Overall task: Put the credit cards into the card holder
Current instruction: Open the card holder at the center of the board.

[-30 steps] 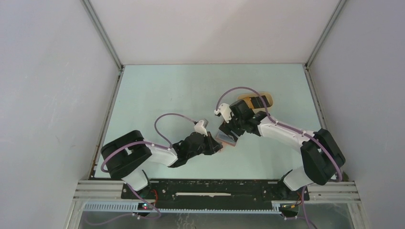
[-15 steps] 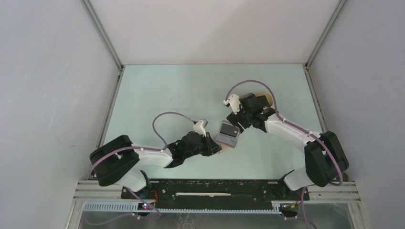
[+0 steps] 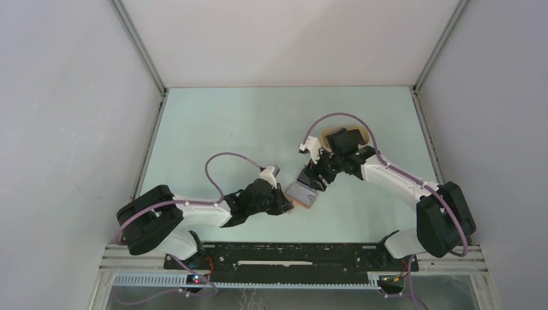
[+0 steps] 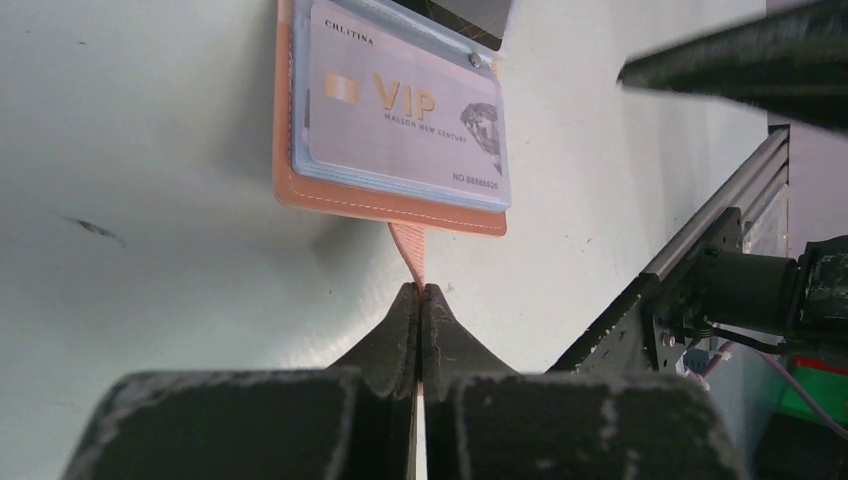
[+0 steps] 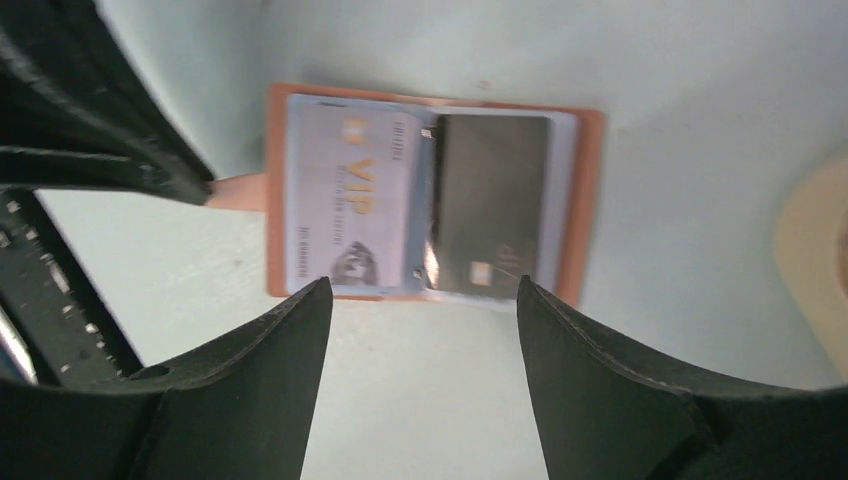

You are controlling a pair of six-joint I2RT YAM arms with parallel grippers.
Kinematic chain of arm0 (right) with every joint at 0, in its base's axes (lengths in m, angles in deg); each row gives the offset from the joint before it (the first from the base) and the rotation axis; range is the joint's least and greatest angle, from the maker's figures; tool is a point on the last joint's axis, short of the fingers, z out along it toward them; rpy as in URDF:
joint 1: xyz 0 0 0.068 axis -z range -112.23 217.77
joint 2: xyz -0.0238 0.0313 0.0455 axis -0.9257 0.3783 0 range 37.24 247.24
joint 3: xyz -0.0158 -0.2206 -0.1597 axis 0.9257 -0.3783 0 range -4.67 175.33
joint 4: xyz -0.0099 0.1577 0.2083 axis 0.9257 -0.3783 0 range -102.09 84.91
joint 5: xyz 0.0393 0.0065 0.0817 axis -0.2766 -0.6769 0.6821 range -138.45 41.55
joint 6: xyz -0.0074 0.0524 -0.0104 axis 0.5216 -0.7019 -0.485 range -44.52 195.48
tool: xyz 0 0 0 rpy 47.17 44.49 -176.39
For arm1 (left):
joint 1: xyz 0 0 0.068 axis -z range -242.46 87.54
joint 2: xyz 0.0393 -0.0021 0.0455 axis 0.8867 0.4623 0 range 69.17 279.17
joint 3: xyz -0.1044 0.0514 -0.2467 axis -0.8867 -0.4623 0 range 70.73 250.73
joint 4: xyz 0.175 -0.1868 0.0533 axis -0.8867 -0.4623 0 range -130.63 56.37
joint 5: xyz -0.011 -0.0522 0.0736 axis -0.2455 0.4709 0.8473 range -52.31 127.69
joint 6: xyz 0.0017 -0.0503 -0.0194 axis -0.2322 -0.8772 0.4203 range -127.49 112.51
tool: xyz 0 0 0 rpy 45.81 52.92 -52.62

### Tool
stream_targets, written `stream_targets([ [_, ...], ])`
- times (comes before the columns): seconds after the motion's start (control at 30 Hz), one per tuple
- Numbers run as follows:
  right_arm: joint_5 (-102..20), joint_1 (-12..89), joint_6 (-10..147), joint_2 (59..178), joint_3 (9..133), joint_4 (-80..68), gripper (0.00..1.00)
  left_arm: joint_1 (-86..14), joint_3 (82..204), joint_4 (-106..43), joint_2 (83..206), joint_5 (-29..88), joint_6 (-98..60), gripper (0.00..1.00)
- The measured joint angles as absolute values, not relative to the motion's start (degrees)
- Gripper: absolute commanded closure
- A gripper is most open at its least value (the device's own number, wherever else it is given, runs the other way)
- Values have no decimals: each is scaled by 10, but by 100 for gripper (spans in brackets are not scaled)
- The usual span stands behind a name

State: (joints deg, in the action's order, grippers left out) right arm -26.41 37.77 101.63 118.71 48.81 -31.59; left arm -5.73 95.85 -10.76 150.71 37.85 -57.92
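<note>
Right tool (image 5: 422, 290) shifted over 1 card holder (image 5: 588, 200) | 2 cards (image 5: 350, 210)

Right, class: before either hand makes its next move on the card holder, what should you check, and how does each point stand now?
1. Left hand shut on the strap tab: ok.
2. Card holder lying open, pockets up: ok.
3. VIP card seated in its pocket: ok.
4. Dark card fully in its pocket: cannot tell.
5. Right hand open and empty above the holder: ok.
6. Any cards left in the tray: cannot tell.
</note>
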Motion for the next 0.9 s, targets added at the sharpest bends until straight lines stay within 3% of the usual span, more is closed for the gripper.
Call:
stream_targets([
  [0.37, -250, 309, 1019, 1269, 490, -334, 26, -58, 958, -121, 1498, 379, -574, 100],
  [0.67, -247, 288, 1015, 1290, 496, -347, 16, -58, 958, -124, 1498, 379, -574, 100],
  [0.9, -299, 268, 1006, 1291, 499, -340, 17, -58, 958, -124, 1498, 378, -574, 100],
])
